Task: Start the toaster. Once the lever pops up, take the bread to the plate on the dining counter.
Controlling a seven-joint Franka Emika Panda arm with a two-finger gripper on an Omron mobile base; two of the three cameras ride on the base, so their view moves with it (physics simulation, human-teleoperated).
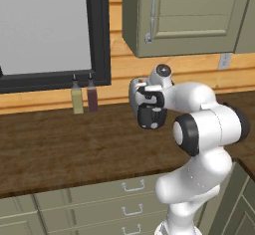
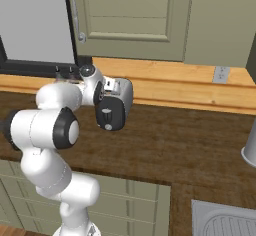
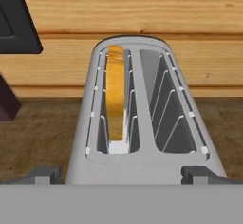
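base views: behind arm [image 1: 199, 129], left/right, sharing worktop [image 1: 60, 144] | hand view: close above toaster [image 3: 142, 123] slots

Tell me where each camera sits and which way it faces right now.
Left base view: behind the arm's left, facing the worktop, two bottles; arm at lower right.
Right base view: behind its right, facing the toaster end panel; arm at lower left.
Hand view: above the toaster, looking down its slots at the bread; open gripper tips below.
Both base views share worktop and wall cabinet.
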